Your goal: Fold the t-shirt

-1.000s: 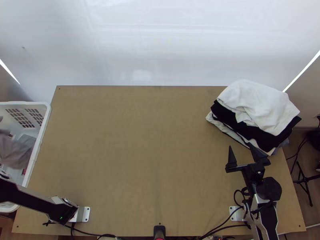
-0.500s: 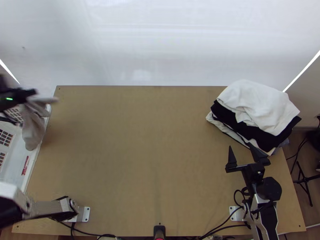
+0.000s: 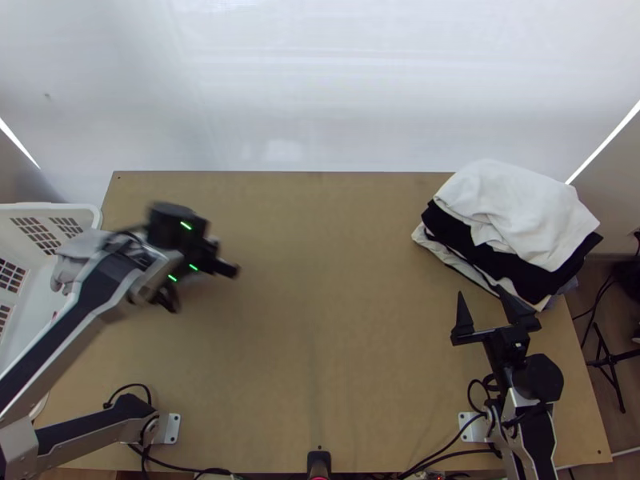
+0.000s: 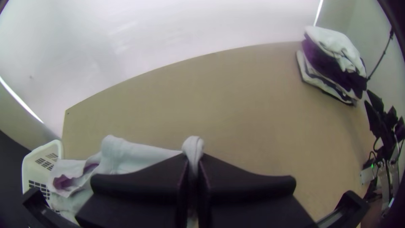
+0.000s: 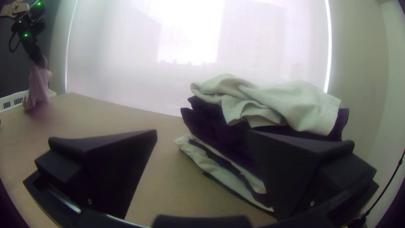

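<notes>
In the top view my left gripper (image 3: 232,270) is over the table's left part, and the bunched light grey t-shirt (image 3: 74,250) shows behind the arm at the basket's edge. The left wrist view has my left gripper (image 4: 193,162) shut on a pinch of the shirt (image 4: 135,155), whose rest hangs bunched toward the basket. At the table's right side my right gripper (image 3: 494,308) stands open; in the right wrist view, the fingers of my right gripper (image 5: 204,135) are wide apart in front of the stack of clothes.
A stack of clothes (image 3: 512,212), white on top with black beneath, lies at the table's far right corner. A white basket (image 3: 90,214) stands along the left edge. Bare table (image 3: 320,304) stretches between basket and stack.
My left gripper has swung from the basket at the left to over the table, carrying the shirt rightward with it. The right arm has stayed still.
</notes>
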Robot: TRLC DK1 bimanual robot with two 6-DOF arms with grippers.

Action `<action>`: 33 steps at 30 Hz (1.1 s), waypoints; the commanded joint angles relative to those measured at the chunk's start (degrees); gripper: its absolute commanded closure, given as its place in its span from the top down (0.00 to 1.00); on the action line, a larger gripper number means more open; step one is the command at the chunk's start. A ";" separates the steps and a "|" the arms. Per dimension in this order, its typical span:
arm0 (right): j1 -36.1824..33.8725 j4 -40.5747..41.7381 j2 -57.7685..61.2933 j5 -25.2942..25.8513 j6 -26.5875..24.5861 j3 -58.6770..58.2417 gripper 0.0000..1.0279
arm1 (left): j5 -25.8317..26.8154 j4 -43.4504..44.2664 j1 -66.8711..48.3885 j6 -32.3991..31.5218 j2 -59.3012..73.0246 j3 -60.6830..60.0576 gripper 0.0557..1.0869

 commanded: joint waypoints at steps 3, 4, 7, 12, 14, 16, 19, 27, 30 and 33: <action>0.01 0.01 0.01 0.01 0.07 0.01 0.96 | -2.25 10.79 -17.90 -6.84 5.15 -8.30 0.03; 0.01 0.01 0.01 0.01 0.07 0.01 0.96 | -2.25 12.02 -18.96 -7.81 6.91 -7.86 0.03; 0.01 0.01 0.01 0.01 0.07 0.01 0.96 | -2.25 14.40 -22.73 -10.53 11.92 -4.96 0.03; 0.01 0.01 0.01 0.01 0.07 0.01 0.96 | -2.25 16.95 -28.27 -14.14 21.59 2.77 0.03; 0.01 0.01 0.01 0.01 0.07 0.01 0.96 | -2.25 17.03 -29.85 -15.98 25.89 7.17 0.03; 0.01 0.01 0.01 0.01 0.07 0.01 0.96 | -2.25 17.03 -30.82 -17.65 30.02 11.47 0.03; 0.01 0.01 0.01 0.01 0.07 0.01 0.96 | -2.17 17.03 -31.61 -19.76 34.95 17.89 0.03; 0.01 0.01 0.01 0.01 0.07 0.01 0.96 | -1.90 17.03 -35.21 -22.05 44.53 32.83 0.06; 0.01 0.01 0.01 0.01 0.07 0.01 0.96 | -2.08 16.95 -35.39 -21.96 43.03 34.24 0.56; 0.01 0.01 0.01 0.01 0.07 0.01 0.96 | -2.17 16.33 -33.98 -19.85 38.20 32.22 0.96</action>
